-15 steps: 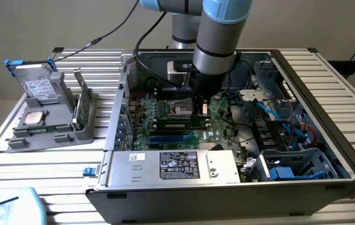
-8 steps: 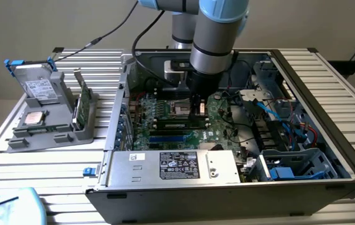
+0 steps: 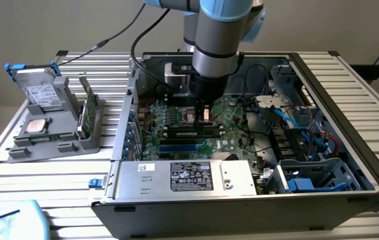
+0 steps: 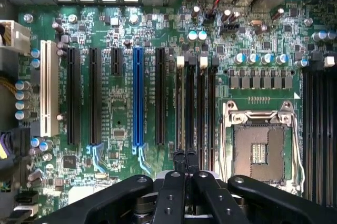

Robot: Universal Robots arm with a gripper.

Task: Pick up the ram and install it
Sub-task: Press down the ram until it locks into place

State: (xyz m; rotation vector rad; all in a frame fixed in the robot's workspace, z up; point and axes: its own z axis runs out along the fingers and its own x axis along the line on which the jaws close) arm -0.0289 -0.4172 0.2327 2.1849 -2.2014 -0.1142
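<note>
The arm's black two-fingered hand (image 4: 184,155) hangs low inside the open black computer case (image 3: 349,125), its fingers pressed fully together and holding nothing, the tips just above the long black memory slots (image 4: 196,108) on the green motherboard (image 4: 121,40). The ram (image 3: 89,107), a thin circuit-board stick, stands on edge in one of the memory slots, just by the hand.
</note>
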